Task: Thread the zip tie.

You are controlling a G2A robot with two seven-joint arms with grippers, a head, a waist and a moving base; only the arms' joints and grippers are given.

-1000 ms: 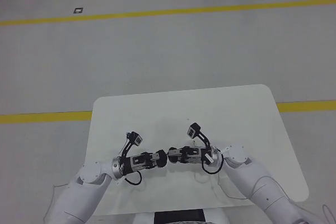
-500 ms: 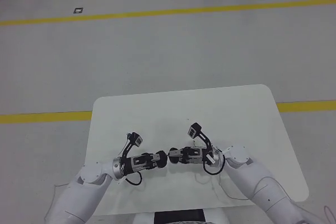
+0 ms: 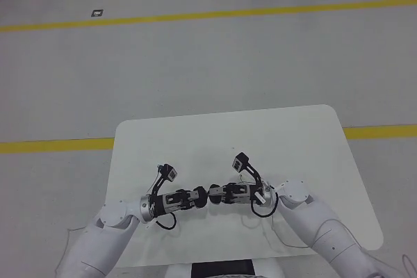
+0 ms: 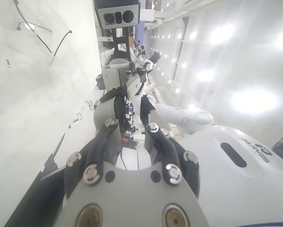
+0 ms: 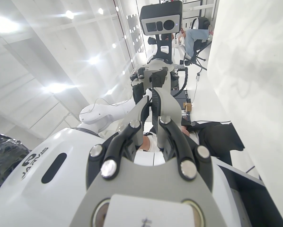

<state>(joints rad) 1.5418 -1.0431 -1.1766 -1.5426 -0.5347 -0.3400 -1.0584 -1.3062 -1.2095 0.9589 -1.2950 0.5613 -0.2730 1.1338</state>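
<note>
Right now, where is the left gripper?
In the top view the left gripper is over the table, robot-side of centre, tip to tip with the right gripper.

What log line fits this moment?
arms: left gripper and right gripper tip to tip over table | left: mostly shut | right: shut | black zip ties in clear box

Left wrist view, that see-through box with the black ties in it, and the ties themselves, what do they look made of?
The box looks like clear rigid plastic, perhaps acrylic: the white table shows through it, with straight edges and faint glare. The zip ties look like black plastic, likely nylon: thin, matt strips that bend slightly.
</note>
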